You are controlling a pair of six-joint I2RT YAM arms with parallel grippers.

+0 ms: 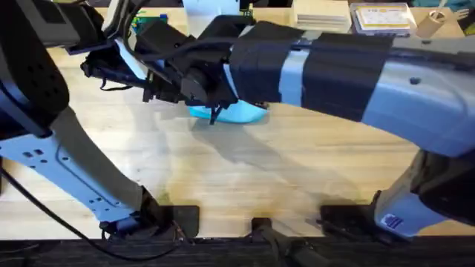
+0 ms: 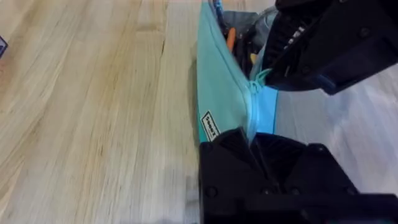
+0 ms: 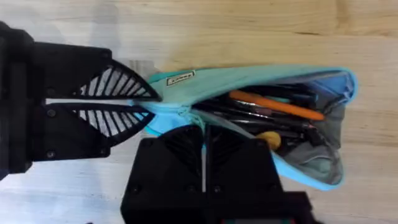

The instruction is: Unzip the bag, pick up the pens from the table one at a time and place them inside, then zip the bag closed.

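One light blue pencil pouch (image 3: pixel 249 81) lies half-unzipped on the tabletop (image 1: pixel 297 178), one orange pen (image 3: pixel 277 104) inside; left claw (image 3: pixel 134 107) pinches its closed end and right claw (image 3: pixel 202 143) is shut at the zipper.

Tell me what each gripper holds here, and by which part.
The left gripper pinches the bag at its closed end. The right gripper is shut at the zipper, apparently on the pull.

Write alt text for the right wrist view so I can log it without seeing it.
A light blue soft fabric pencil pouch lies open on the light wooden tabletop, with a slim orange pen and darker pens inside. The left gripper is shut on the pouch's end, while the right gripper sits closed at the zipper.
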